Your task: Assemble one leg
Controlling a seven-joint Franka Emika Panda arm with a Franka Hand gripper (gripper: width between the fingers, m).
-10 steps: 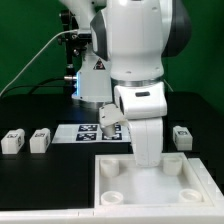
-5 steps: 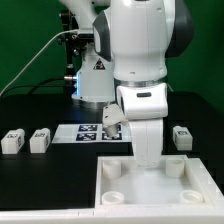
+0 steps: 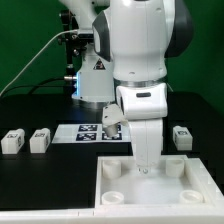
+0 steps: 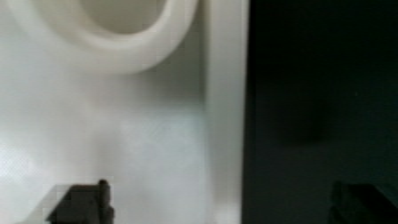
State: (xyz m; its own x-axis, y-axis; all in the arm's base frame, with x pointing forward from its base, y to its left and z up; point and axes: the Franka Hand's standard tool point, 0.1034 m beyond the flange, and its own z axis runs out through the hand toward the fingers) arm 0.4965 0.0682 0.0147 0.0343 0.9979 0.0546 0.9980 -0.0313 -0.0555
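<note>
The arm (image 3: 140, 45), filling the upper middle of the exterior frame, is wearing a smooth white shell that is looking like glossy plastic. The table (image 3: 40, 110) is showing a black, matt top. The panel (image 3: 150, 185), at the lower right, is appearing as matt white plastic, its socket (image 4: 125, 28) smoothly rounded in the wrist view. The leg (image 3: 12, 141) at the left edge is looking the same matt white, its tag flat and printed. The marker board (image 3: 85, 132) is looking white and paper-smooth. The backdrop (image 3: 25, 40) is reading as matt green. On the gripper (image 4: 224, 206), the fingertips (image 4: 79, 203) are showing dark and matt.
</note>
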